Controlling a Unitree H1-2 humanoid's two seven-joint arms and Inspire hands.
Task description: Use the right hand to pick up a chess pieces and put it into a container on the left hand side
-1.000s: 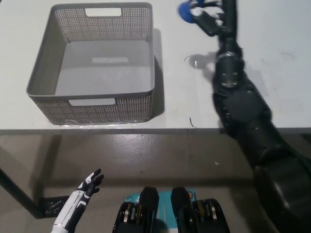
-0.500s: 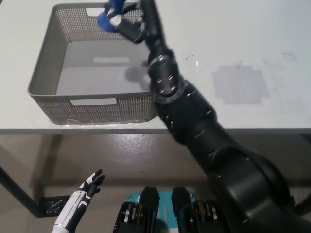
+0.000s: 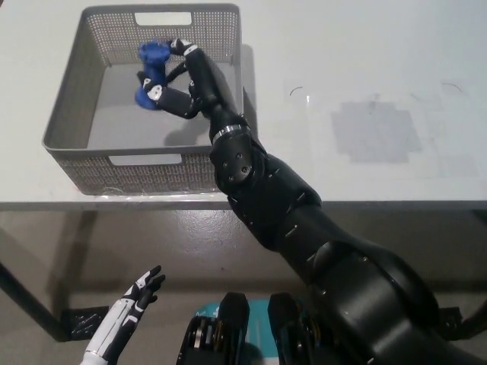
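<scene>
Your right hand (image 3: pixel 179 80) is in the upper left of the frame, reaching over the grey mesh basket (image 3: pixel 68 125). Its fingers (image 3: pixel 169 96) are pinched around a blue chess piece (image 3: pixel 151 74), which sits between the upper finger near the back of the basket and the lower ones curled underneath. The piece is held inside the outline of the basket, above its floor; you cannot tell from this steep angle whether it touches the bottom. A dark shadow of the hand lies on the basket floor just below the wrist.

The black right arm (image 3: pixel 304 228) runs from the lower right of the frame diagonally up to the basket, crossing the front edge of the worktop (image 3: pixel 365 68) and the basket's right wall. The basket stands at the upper left of the white worktop, close to the front edge, with handle slots in its near and far walls. To the right of the arm, the worktop carries a faint grey square patch (image 3: pixel 374 131) and a few small dark marks.

Your left hand (image 3: pixel 131 308) rests low at the lower left of the frame, below the worktop edge and over the floor, its fingers spread and holding nothing.
</scene>
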